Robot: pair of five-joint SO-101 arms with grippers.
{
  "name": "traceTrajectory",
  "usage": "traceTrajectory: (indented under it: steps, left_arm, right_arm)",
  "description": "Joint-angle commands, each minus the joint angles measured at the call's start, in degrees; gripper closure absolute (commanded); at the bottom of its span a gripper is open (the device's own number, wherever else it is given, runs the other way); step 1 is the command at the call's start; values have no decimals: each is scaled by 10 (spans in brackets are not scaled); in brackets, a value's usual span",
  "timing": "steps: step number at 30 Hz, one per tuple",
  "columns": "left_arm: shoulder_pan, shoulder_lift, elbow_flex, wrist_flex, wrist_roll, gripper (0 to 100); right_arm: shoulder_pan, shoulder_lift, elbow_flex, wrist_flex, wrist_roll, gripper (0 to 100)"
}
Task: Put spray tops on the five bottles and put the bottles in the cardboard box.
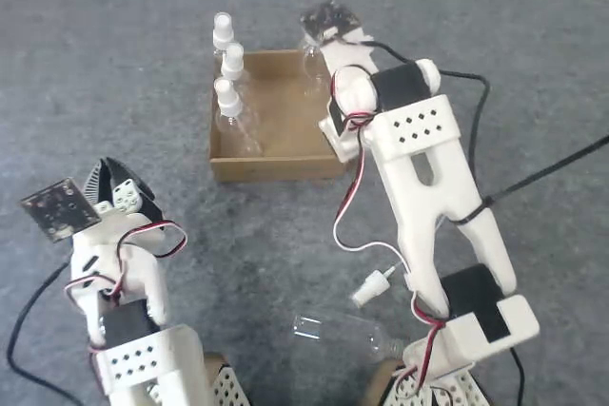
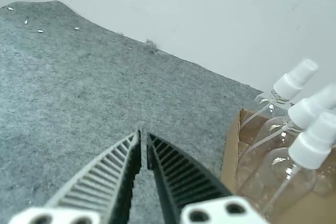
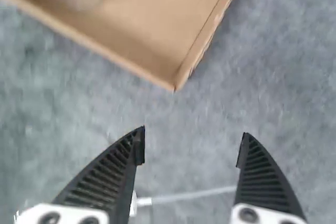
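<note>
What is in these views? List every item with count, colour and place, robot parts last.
Cardboard box: one, brown, on the table's far half.
Capped bottles: three, clear with white spray tops, standing along the box's left side.
Fourth bottle: one, clear, at the box's right wall beside the right arm; its top is hidden.
Lying bottle: one, clear, no top, on the table near the arm bases.
Loose spray top: one, white, on the table just beyond the lying bottle.
Table: one, grey covering.
Left claw: one pale finger, one black, shut, over bare table left of the box.
Right claw: dark fingers, open, by the box's right edge.
</note>
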Motion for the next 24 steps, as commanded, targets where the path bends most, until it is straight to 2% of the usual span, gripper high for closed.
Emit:
traceTrajectory:
  steps: [1, 6, 12, 24]
  left_arm:
    - [-4, 5, -8, -20, -1, 984]
    - [-4, 5, -7, -20, -1, 984]
    - [-4, 5, -7, -20, -1, 984]
    - [-14, 5, -7, -20, -1, 984]
  right_arm:
    - [7, -53, -38, 49, 40, 772]
    - [4, -89, -22, 96, 71, 772]
    - [-12, -196, 101, 95, 111, 772]
    - [-127, -403, 331, 88, 110, 771]
